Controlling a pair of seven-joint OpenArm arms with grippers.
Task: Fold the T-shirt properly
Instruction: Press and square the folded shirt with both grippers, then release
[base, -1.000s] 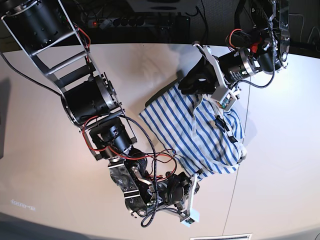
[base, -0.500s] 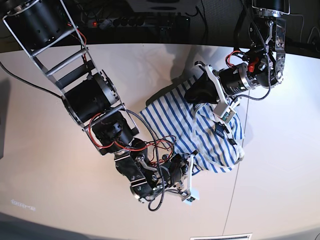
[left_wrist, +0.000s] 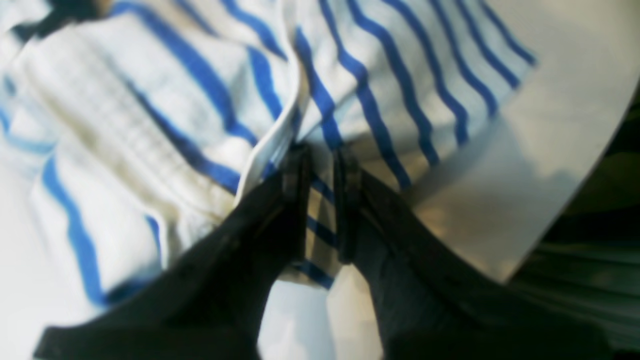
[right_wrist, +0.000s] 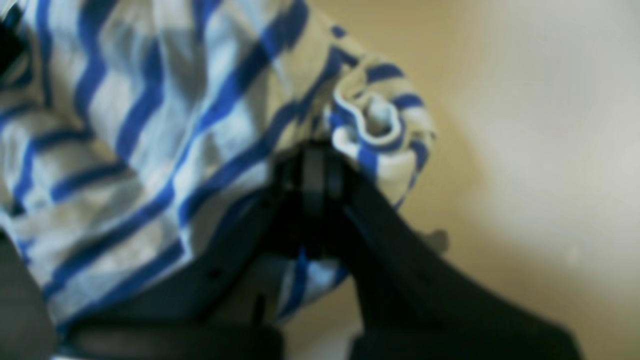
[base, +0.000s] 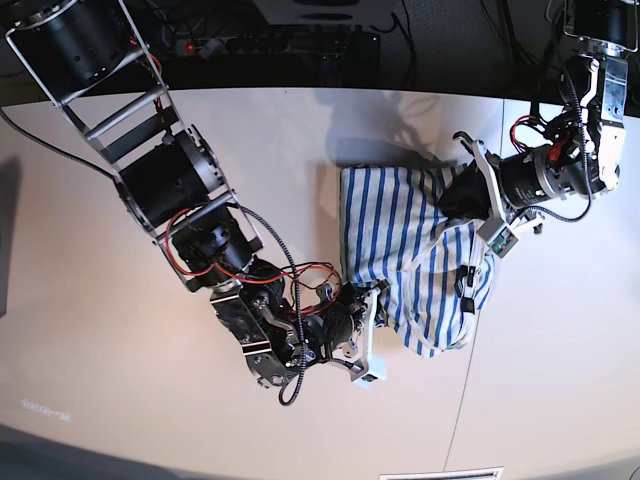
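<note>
From my station I see the T-shirt (base: 385, 230) lying rumpled on the tabletop (base: 80, 300), between my two arms and reaching under the left one. It is soft, thin cloth, white with blue stripes. In the base view its upper part spreads fairly flat, while the lower part breaks into creases and loose folds, the stripes bending with them. A raised, pale edge runs through the folds in the left wrist view, with thicker rolls of cloth beside it.

The tabletop is smooth and pale, with a soft sheen in the right wrist view and a thin dark seam (base: 459, 410) toward its near side. Both arms are dark and angular, with red and black cables looping along them.

My left gripper (left_wrist: 322, 155) is over the shirt, its dark, tapering fingers slightly apart, striped cloth showing through the narrow gap. I cannot tell from here how firmly its tips touch the cloth.

My right gripper (right_wrist: 312, 150) is together, clamped on the shirt near its edge. The cloth gathers into tight pleats on one side of the tips and curls into a small, open roll on the other. A bit of the shirt also shows below the fingers.
</note>
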